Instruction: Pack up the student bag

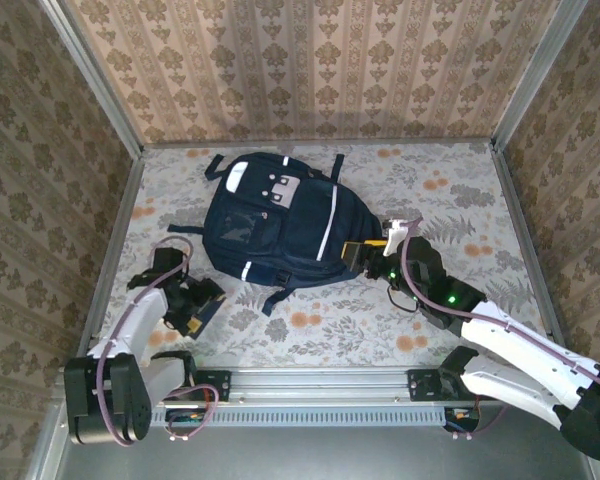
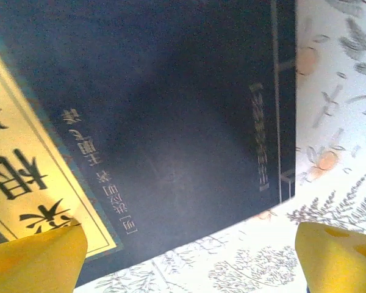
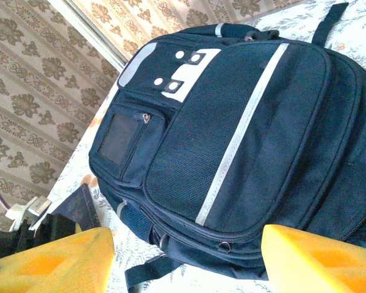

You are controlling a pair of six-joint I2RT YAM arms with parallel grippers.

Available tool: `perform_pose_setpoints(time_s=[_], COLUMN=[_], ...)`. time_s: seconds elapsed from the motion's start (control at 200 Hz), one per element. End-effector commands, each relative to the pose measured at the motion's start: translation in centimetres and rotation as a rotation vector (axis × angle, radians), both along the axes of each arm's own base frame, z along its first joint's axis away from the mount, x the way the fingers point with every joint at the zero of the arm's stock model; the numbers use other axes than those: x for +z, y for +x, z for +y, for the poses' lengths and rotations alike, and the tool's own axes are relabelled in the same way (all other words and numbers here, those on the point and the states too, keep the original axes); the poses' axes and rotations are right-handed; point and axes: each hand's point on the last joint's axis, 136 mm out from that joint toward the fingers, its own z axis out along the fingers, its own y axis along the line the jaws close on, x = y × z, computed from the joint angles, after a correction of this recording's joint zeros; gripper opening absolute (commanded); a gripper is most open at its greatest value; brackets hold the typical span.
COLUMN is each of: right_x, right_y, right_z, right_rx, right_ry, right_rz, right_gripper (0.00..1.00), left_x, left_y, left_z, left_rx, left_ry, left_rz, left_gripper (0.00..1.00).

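Student bag (image 1: 275, 215) lies flat, front pocket upward, at the middle of the floral worktop (image 1: 470, 200), with dark straps trailing toward the near edge. Right gripper (image 3: 183, 271) sits just beside the bag's right side, its yellow fingers (image 3: 320, 259) spread apart and empty, probably lined up to reach a zip. Left gripper (image 2: 189, 265) hovers at the near left over a dark book (image 2: 171, 122) with a yellow band, fingers parted and holding nothing, likely readying a pickup. Whether any bag compartment is open is hard to tell. The book's edges are cut off and its lettering is blurred.
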Motion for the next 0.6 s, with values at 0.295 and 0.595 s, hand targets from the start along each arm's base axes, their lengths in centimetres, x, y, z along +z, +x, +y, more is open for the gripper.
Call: perform_pose_setpoints(time_s=[0.295,0.595], right_x=[-0.4,-1.0], right_y=[0.1,-0.4], right_z=[2.3,4.7], right_rx=[0.090,0.201], right_ry=[0.014,-0.024], right_rz=[0.028,0.061], right_gripper=[0.66,0.66], left_x=[-1.3,-3.1], left_y=[-2.3,-7.4], left_z=[-9.6,-10.8], left_rx=[-0.334,-0.512], left_ry=[-0.288,-0.224], left_rz=[0.087,0.218], left_gripper=[0.92,0.90])
